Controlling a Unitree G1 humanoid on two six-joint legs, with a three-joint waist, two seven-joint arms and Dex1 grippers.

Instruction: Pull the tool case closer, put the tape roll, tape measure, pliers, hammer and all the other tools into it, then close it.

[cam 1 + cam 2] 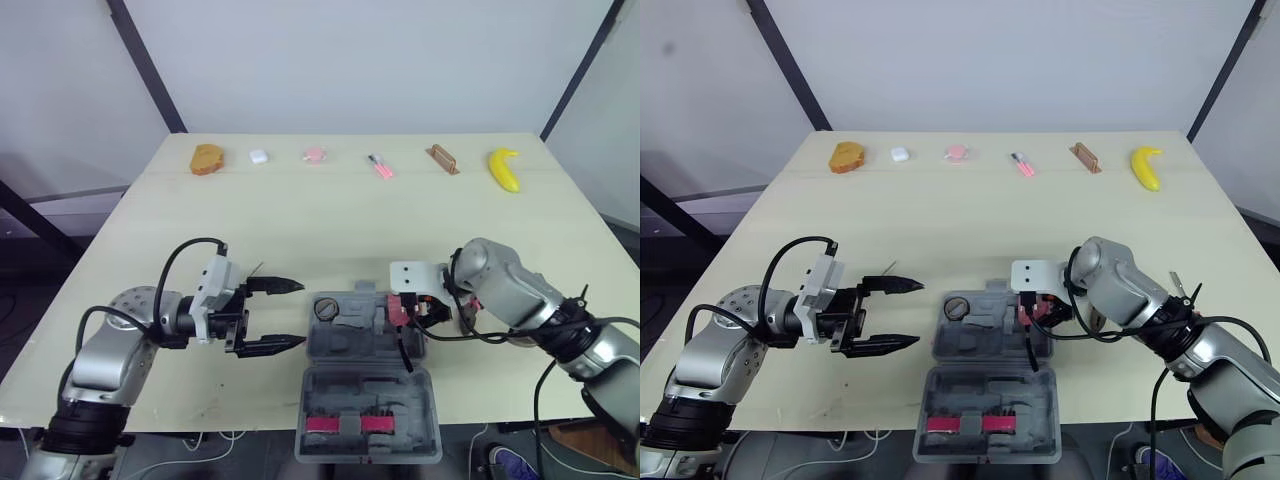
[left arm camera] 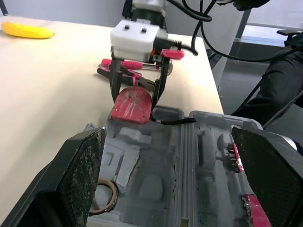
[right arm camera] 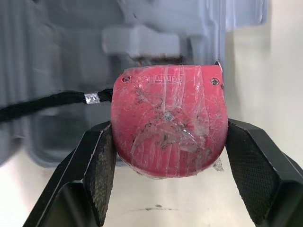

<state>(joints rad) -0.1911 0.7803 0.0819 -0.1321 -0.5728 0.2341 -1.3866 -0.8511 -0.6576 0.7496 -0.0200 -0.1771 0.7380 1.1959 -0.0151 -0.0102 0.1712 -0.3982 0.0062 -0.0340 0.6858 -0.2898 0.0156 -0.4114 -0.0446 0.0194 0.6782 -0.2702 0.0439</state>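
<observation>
Found the grey tool case [image 1: 370,400] nearest, lying open at the near edge of the table [image 1: 300,220], lid folded toward the robot and tray on the far side. Saw pink bits [image 1: 343,425] strapped across the lid. Spotted the tape roll [image 1: 326,308] already seated in the tray's left corner.

Saw the right gripper [image 2: 136,100] pinching the red tape measure [image 3: 168,120], one black finger pressed on each side of its body. Judged the tape measure to hang low at the tray's right-hand rim, next to the moulded pockets. Could not tell whether it touched the plastic. Noted its black cord [image 2: 173,122] trailing over the tray toward the hinge.

Saw the left gripper [image 1: 300,314] spread wide and holding nothing, hovering just left of the case, level with the tray, fingertips pointing at it.

Made out pink-handled tools [image 2: 127,63] lying on the table just beyond the right gripper, outside the case, what looked like pliers among them.

Counted a row of things along the far edge, well apart from the case: a brown bread piece [image 1: 208,159], a small white object [image 1: 258,156], a pink object [image 1: 314,155], a pink-and-white object [image 1: 380,166], a brown block [image 1: 442,158] and a banana [image 1: 504,169].
</observation>
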